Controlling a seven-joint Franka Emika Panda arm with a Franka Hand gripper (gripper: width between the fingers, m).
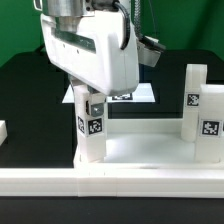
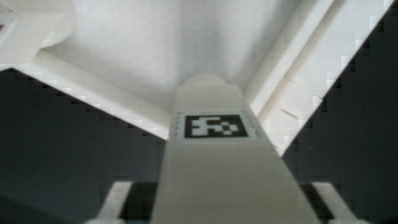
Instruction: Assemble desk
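The white desk top [image 1: 150, 150] lies on the black table as a rimmed tray. Two tagged legs [image 1: 196, 96] [image 1: 209, 130] stand upright at its corners on the exterior view's right. A third tagged leg [image 1: 90, 128] stands upright at the near corner on the exterior view's left. My gripper [image 1: 88, 100] is directly above this leg and straddles its upper end. In the wrist view the leg [image 2: 219, 130] runs between my fingers [image 2: 119, 200], and the gripper [image 2: 222, 205] is closed on it. The desk top's rim [image 2: 294, 70] shows beyond the leg.
A long low white rail [image 1: 110, 182] runs along the front of the table, right against the desk top. The marker board [image 1: 145, 95] lies flat behind the desk top. A small white piece [image 1: 3, 130] sits at the exterior view's left edge.
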